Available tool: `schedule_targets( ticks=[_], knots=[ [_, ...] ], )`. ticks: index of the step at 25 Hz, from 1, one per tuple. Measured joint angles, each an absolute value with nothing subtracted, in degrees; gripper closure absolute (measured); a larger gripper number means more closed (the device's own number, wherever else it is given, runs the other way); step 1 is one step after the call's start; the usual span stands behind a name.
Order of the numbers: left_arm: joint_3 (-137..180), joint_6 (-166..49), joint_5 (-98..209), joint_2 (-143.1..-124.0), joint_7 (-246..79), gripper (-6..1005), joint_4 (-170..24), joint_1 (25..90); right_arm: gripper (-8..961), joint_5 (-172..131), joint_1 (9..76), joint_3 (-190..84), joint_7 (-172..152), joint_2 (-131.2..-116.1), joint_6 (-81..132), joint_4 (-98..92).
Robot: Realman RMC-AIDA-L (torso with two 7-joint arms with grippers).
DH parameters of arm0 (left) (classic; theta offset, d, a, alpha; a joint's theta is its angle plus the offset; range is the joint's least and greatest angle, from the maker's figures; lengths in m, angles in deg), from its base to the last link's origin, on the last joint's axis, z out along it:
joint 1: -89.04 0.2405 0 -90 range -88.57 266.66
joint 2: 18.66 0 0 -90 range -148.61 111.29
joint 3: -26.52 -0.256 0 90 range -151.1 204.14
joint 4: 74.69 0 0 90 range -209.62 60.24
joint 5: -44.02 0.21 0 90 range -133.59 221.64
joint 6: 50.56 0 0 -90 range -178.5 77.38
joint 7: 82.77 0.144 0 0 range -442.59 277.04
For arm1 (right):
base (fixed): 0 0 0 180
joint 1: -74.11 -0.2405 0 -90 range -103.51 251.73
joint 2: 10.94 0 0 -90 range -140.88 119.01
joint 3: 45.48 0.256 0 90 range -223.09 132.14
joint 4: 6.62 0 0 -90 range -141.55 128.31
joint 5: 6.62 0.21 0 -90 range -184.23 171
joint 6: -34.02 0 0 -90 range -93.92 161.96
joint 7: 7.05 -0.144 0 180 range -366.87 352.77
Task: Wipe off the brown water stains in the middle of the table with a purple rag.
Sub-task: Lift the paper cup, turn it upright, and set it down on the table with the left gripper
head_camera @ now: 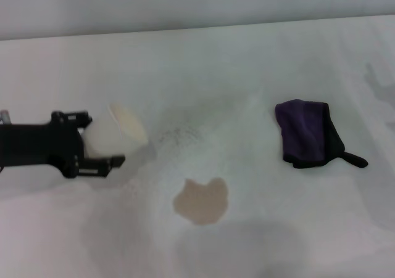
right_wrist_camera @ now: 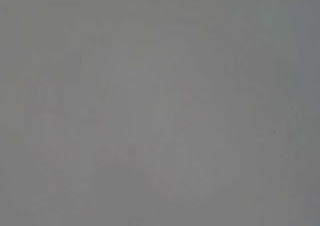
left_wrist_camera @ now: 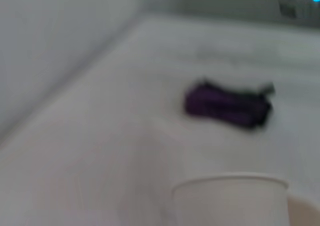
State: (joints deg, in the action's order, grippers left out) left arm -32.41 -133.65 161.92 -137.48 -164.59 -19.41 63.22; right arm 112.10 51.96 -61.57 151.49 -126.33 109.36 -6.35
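The left gripper (head_camera: pixel 102 143) clasped a tilted white paper cup (head_camera: pixel 117 136) at the table's (head_camera: pixel 259 50) left; its contents were hidden. The brown puddle (head_camera: pixel 201 201) lay near-centre, the purple rag (head_camera: pixel 305 133) right. The right gripper was unseen.

No readable text or labels, as far as the views show.

White paper cup (head_camera: pixel 117 136) tipped on side, mouth up and right — plain grey wall (head_camera: pixel 185 4) behind.
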Motion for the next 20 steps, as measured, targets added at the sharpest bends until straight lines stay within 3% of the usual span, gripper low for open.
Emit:
schedule_targets(
  ticks=[20],
  knots=[
    [-29.14,-132.53,121.4,-137.69,-122.18,186,-57.33,67.81,82,111.85,52.11,-72.6,151.25,-126.25,108.87,-0.69]
  ],
)
